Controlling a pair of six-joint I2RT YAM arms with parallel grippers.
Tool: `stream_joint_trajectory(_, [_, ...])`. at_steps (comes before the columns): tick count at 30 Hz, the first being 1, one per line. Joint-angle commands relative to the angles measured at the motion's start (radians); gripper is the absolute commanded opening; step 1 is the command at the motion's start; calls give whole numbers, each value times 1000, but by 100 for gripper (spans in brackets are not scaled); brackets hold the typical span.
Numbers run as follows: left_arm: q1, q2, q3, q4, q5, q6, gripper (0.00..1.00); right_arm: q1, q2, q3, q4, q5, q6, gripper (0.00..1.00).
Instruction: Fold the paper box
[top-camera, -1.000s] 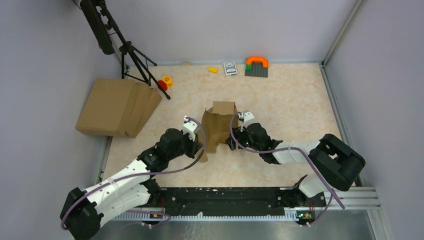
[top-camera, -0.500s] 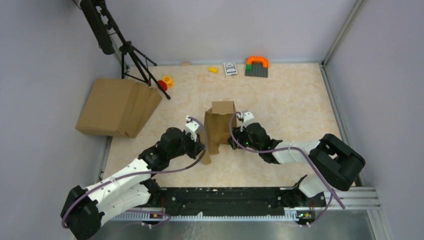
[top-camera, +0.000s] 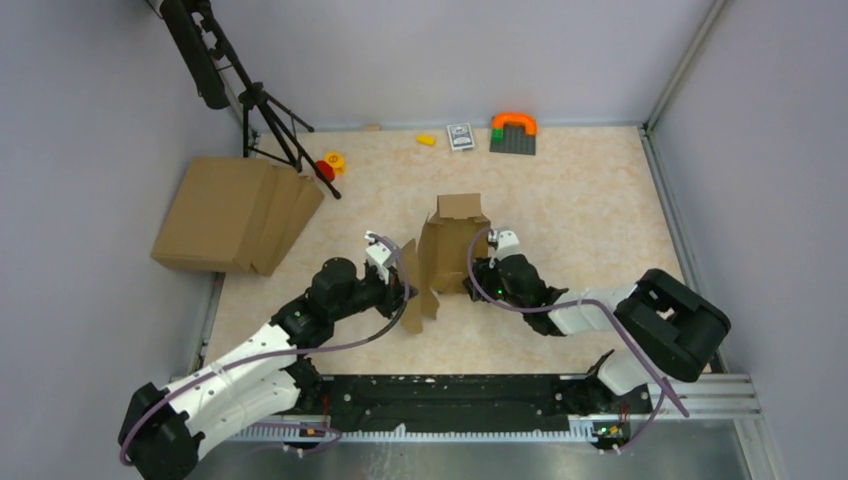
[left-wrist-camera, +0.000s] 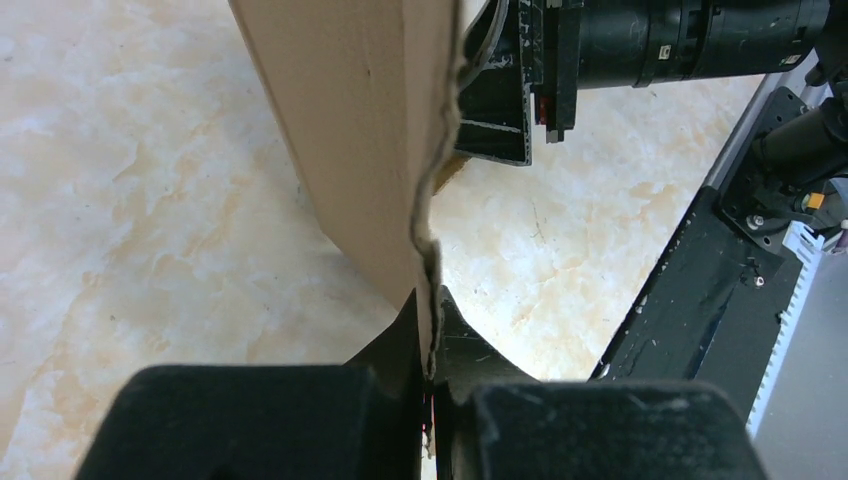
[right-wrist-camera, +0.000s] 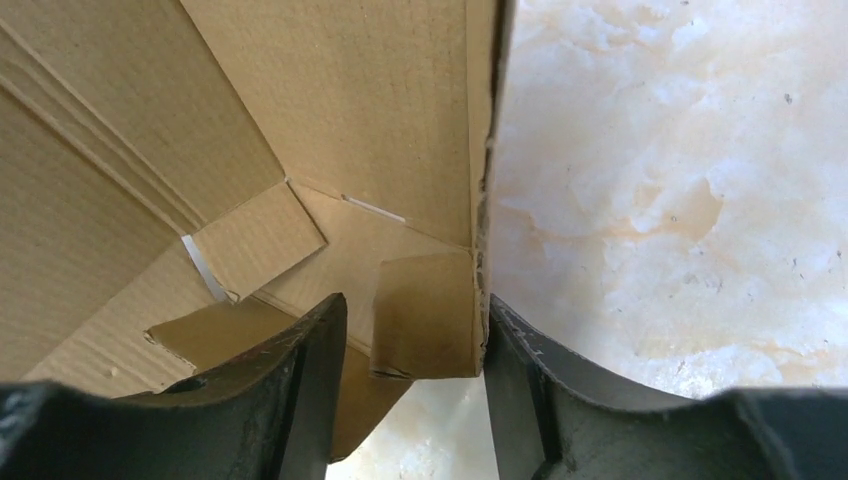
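The paper box (top-camera: 447, 256) is brown cardboard, half folded and standing upright in the middle of the table, with a flap raised at its far end. My left gripper (top-camera: 404, 291) is shut on the thin edge of its left flap; in the left wrist view the edge (left-wrist-camera: 432, 300) runs down between the closed fingers (left-wrist-camera: 430, 345). My right gripper (top-camera: 479, 279) is open at the box's right wall. In the right wrist view its fingers (right-wrist-camera: 415, 325) straddle the wall's edge and a small inner tab (right-wrist-camera: 425, 310); the right finger touches the wall.
A pile of flat brown cardboard (top-camera: 235, 213) lies at the left. A black tripod (top-camera: 268, 108) stands behind it, with red and yellow toys (top-camera: 328, 165) by its foot. A yellow block (top-camera: 426, 139), a card pack (top-camera: 460, 135) and an orange-and-green brick piece (top-camera: 513, 132) line the far wall.
The box has shifted right and a little farther away, and its left flap has spread outward. Both grippers are about where they were. The left keeps its grip.
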Motion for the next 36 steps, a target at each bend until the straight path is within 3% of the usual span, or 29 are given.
stream_joint_trajectory(1, [7,-33,-5,55,-18,-10,0,14,-15,-1,81,-17,-1,54])
stream_joint_trajectory(4, [11,-31,-7,68,-15,-17,0,22,-18,-7,85,-36,-2,63])
stream_joint_trajectory(8, [11,-5,-5,67,7,-12,0,25,-46,-29,92,-21,9,64])
stream_joint_trajectory(11, [11,16,-9,77,46,-10,0,26,-46,-28,87,-14,11,57])
stream_joint_trajectory(17, [11,100,2,59,111,10,0,41,-17,5,44,11,15,53])
stream_joint_trajectory(22, [9,71,-47,105,129,-5,0,54,-22,-33,55,73,94,44])
stream_joint_trajectory(36, [2,61,-104,218,276,-40,0,106,7,-46,116,151,82,38])
